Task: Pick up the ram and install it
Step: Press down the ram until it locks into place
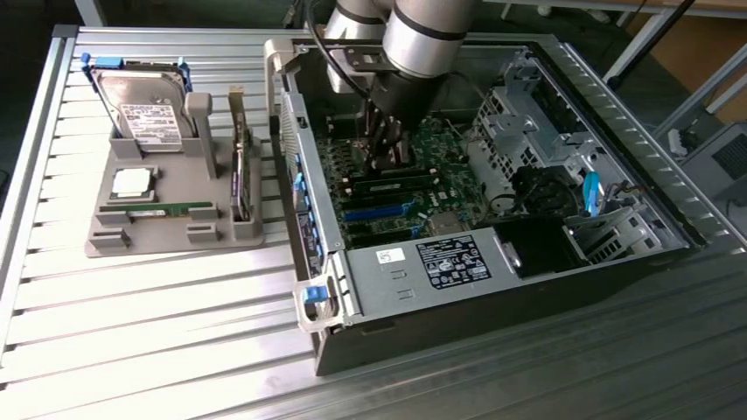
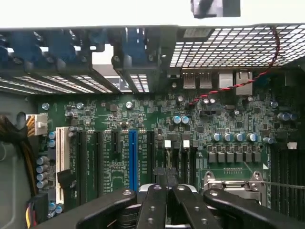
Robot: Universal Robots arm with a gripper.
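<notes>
While silver-and-black robot arm reaches into open grey computer case (image 1: 350, 289), exterior view: black gripper (image 1: 389, 150) clenched over green motherboard (image 1: 450, 179); long thin green ram stick (image 1: 171, 209) lies in grey plastic holder tray (image 1: 175, 238), well apart. Wrist view: clenched gripper (image 2: 167, 183) near black slots, blue slot (image 2: 133, 160) beside.

I work in a workshop or lab bench for computer assembly: an open desktop case (image 1: 491, 219) surrounds my pincer (image 1: 389, 144), a grey parts fixture (image 1: 175, 210) sits beside it on a slatted aluminium table (image 1: 140, 332).
</notes>
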